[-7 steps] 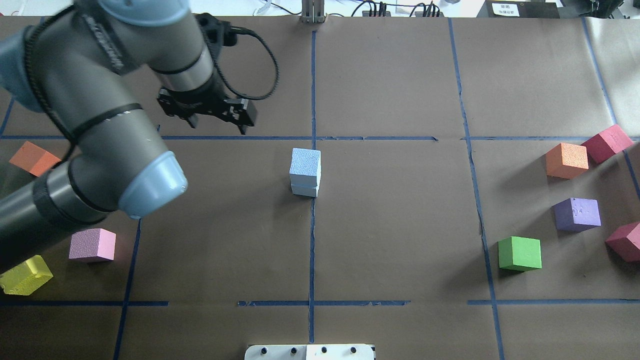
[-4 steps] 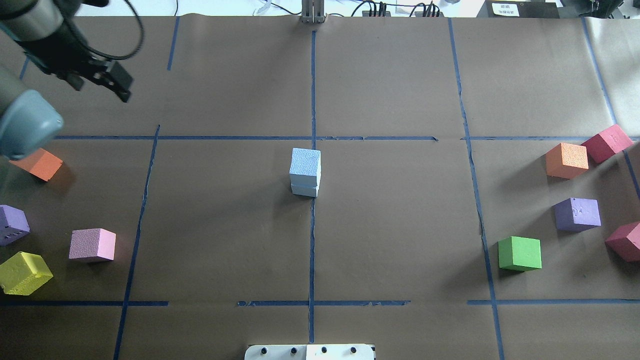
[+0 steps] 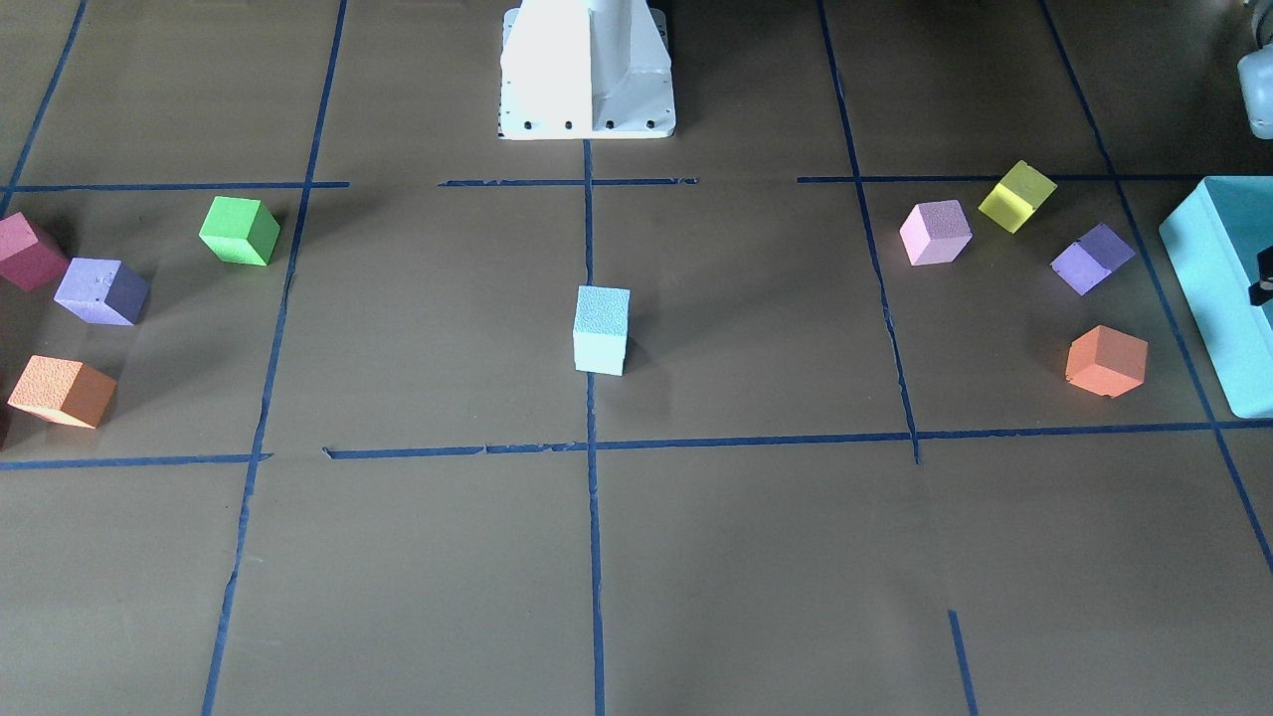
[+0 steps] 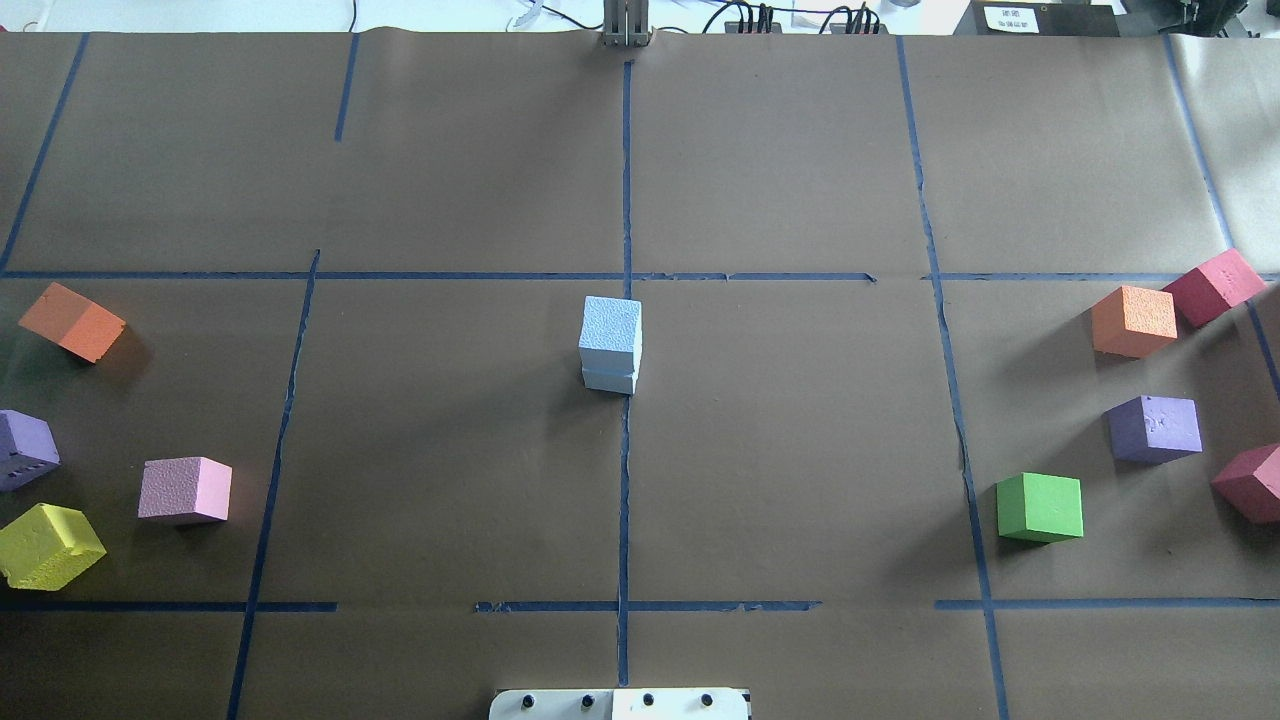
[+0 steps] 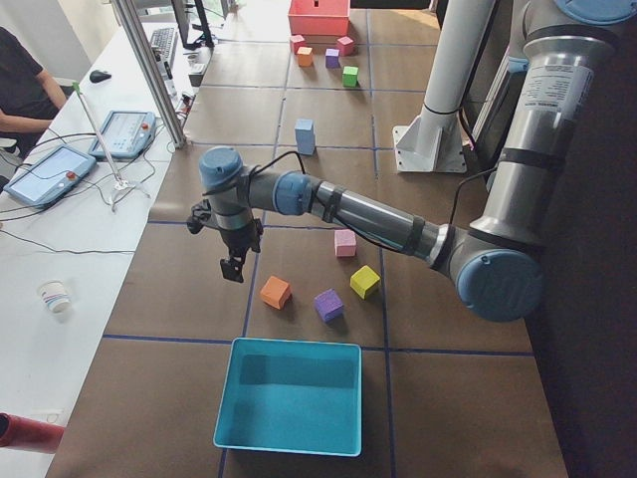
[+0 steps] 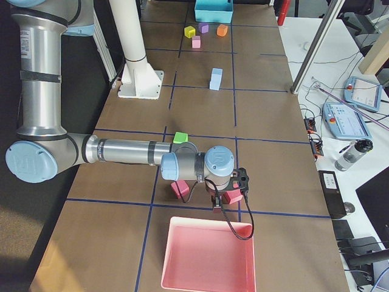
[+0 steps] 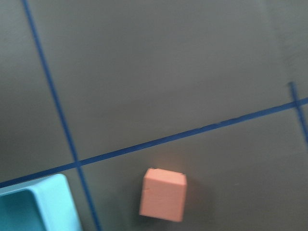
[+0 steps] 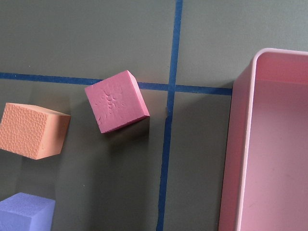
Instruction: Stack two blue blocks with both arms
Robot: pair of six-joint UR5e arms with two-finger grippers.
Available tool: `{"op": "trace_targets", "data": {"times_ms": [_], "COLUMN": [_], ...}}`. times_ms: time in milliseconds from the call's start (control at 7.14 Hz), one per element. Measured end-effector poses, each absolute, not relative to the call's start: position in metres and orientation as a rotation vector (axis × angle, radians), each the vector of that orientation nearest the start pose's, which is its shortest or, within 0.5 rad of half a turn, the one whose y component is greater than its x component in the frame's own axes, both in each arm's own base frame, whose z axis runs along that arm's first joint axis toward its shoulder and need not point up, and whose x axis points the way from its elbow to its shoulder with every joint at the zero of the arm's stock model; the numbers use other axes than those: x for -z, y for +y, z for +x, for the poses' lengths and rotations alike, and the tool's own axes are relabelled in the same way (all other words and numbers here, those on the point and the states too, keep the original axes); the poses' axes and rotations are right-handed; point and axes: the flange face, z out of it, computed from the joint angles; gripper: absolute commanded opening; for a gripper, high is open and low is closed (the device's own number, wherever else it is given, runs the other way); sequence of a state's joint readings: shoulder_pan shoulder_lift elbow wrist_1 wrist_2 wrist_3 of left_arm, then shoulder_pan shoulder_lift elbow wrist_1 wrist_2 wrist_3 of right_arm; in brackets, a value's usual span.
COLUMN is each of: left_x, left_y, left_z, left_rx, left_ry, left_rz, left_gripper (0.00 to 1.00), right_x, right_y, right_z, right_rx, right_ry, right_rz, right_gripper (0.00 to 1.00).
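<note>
– Overhead exterior view: what stands at the middle of the table [image 4: 800,450]?

– The blue blocks [image 4: 610,345]: two pale sky-blue foam cubes with rough, pebbled faces, one on top of the other. The upper block [image 4: 611,324] sits squarely on the lower block [image 4: 609,381], which shows only as a thin strip beneath it. The stack stands upright on the central blue tape line [image 4: 625,180], well apart from the other coloured cubes at the left and right ends.

– Where are the arms?

– Both are well away from the stack. Seen from the table's left end, the left arm [image 5: 368,214] reaches out over that end. The left gripper [image 5: 233,267] hangs above the surface near an orange cube [image 5: 275,292], with a teal box [image 5: 289,398] nearer the camera.

– And the other one?

– Seen from the right end, the right arm [image 6: 121,151] stretches low across that end. The right gripper [image 6: 219,204] hangs near a red cube [image 6: 180,190], just on the far side of a pink tray [image 6: 206,255].

– Are the fingers apart or together?

– Apart, on both grippers. Each shows as a small dark shape in its side view.

– What do the wrist cameras see?

– The left one sees brown table, blue tape, the orange cube and a corner of the teal box. The right one sees the red cube, tilted, beside the pink tray's rim.
</note>
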State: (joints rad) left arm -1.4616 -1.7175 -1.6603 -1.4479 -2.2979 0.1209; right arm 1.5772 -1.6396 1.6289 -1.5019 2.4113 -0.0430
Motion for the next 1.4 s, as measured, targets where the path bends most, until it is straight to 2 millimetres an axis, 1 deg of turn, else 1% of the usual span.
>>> {"op": "trace_targets", "data": {"times_ms": [140,280,420,560,840,1120,1400], "left_x": [-0.605,-0.635,-0.650,-0.655,-0.659,-0.659,-0.660], "left_y": [-0.529,-0.510,-0.497,-0.490,-0.482,-0.481,-0.480], "left_z": [-0.033,-0.045,-0.053,-0.061,-0.073,-0.076,-0.077], "left_rx": [-0.242,-0.223,-0.196,-0.159,-0.084,-0.036,-0.027], "left_ry": [0.752,0.764,0.769,0.770,0.770,0.767,0.766], "left_rz": [0.118,0.111,0.098,0.089,0.066,0.048,0.044], "left_gripper": [1.00,1.00,1.00,1.00,1.00,1.00,1.00], "right_x": [-0.649,-0.647,-0.647,-0.646,-0.644,-0.643,-0.643], "right_y": [-0.467,-0.468,-0.468,-0.469,-0.471,-0.472,-0.473], "right_z": [0.062,0.062,0.062,0.062,0.062,0.062,0.062], "right_rx": [0.061,0.063,0.063,0.064,0.066,0.068,0.068], "right_ry": [-0.839,-0.839,-0.839,-0.838,-0.837,-0.836,-0.835], "right_rz": [0.080,0.084,0.085,0.087,0.091,0.094,0.095], "right_gripper": [1.00,1.00,1.00,1.00,1.00,1.00,1.00]}}
